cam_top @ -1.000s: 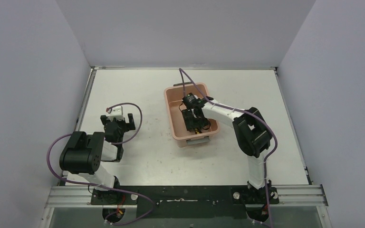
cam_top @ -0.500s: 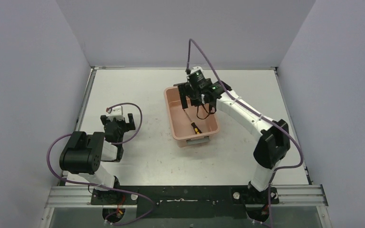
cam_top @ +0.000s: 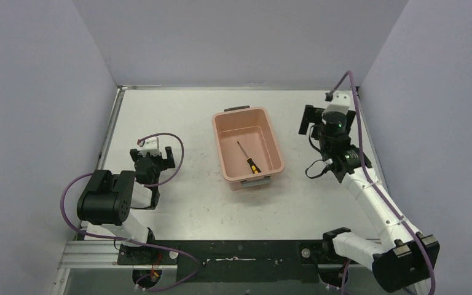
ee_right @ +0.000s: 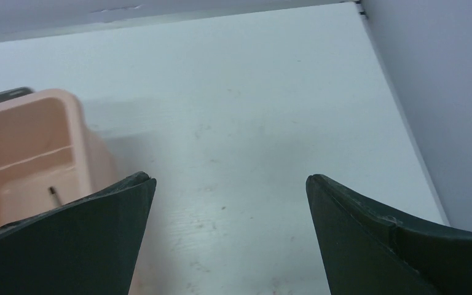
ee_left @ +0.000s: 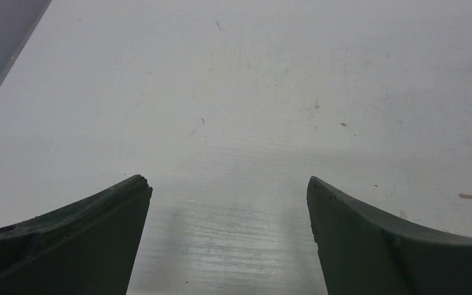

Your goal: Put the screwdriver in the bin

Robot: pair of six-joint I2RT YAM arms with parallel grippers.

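The salmon-pink bin (cam_top: 218, 142) stands mid-table with its long side running front to back. The screwdriver (cam_top: 246, 158) lies on the bin's floor, its black-and-yellow handle toward the near end. My right gripper (cam_top: 323, 117) is open and empty, to the right of the bin near the back right of the table. The right wrist view (ee_right: 230, 178) shows bare table between the jaws, the bin (ee_right: 37, 101) at the left and the screwdriver's shaft tip (ee_right: 52, 191). My left gripper (cam_top: 152, 154) is open and empty over bare table (ee_left: 228, 184), left of the bin.
White walls close the table at the back and on both sides; the right wall (ee_right: 430, 92) is close to my right gripper. Grey handles (cam_top: 236, 109) sit at the bin's short ends. Purple cables loop from both arms.
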